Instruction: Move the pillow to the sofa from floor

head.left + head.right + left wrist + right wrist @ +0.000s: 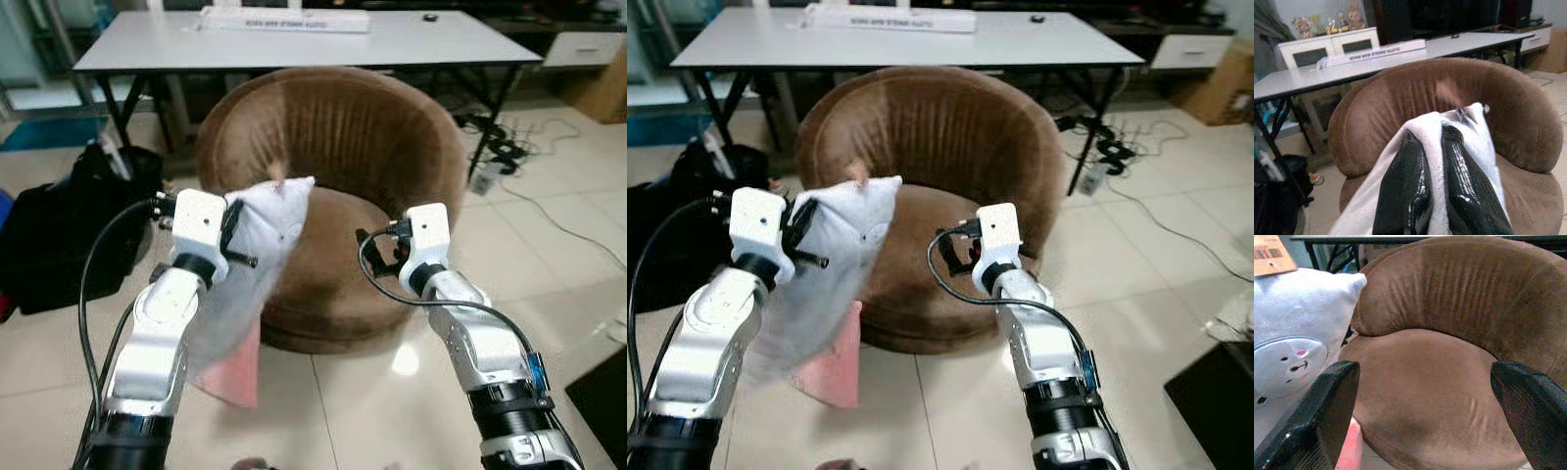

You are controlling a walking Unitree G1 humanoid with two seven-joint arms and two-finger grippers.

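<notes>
Pillow (257,257) pinched in my left gripper (1442,161), held up off the floor (323,411) at the sofa's (338,147) left front edge.

My left fingers (1403,196) are closed on a fold of the white pillow, with cloth squeezed up between them and draped over both; its top corner pokes past the fingertips toward the brown sofa back, and something pink lies below them, on the tiles. My right gripper (1422,396) hangs with its fingers (1327,406) spread wide and holding nothing, the sofa seat lying between and beyond them and the pillow's printed face just outside the nearer finger. Beyond the sofa stands a white worktop (294,44) carrying a long white box (284,20); a black bag (69,235) sits on the floor to the left.
</notes>
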